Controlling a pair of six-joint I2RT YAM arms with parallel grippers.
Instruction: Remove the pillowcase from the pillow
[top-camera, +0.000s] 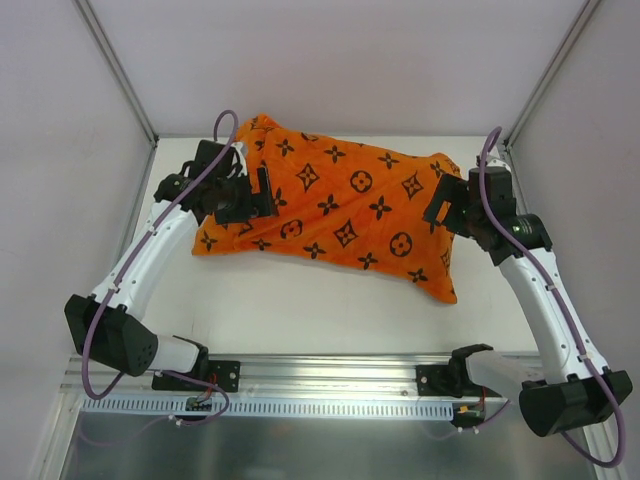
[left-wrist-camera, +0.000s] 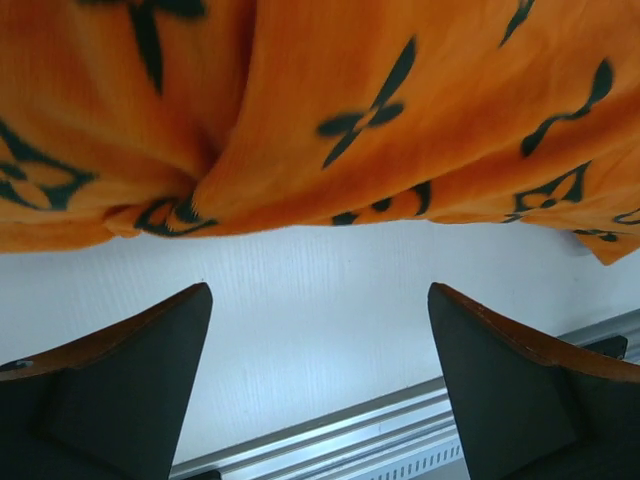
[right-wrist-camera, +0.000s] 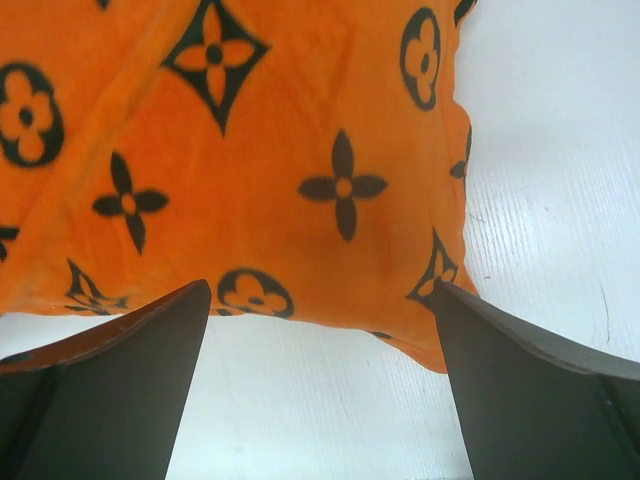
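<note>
The orange pillowcase (top-camera: 335, 205) with black motifs lies plump across the back half of the table, filled out; the white pillow is hidden inside it. My left gripper (top-camera: 247, 198) is open at the pillowcase's left end, and in the left wrist view the fabric (left-wrist-camera: 330, 110) hangs just beyond the fingertips. My right gripper (top-camera: 442, 210) is open at the pillowcase's right end, with the fabric (right-wrist-camera: 260, 170) close ahead of the open jaws and nothing between them.
Grey walls with metal corner posts close in the table's back and sides. An aluminium rail (top-camera: 330, 375) with the arm bases runs along the near edge. White table (top-camera: 300, 300) lies between the pillowcase and the rail.
</note>
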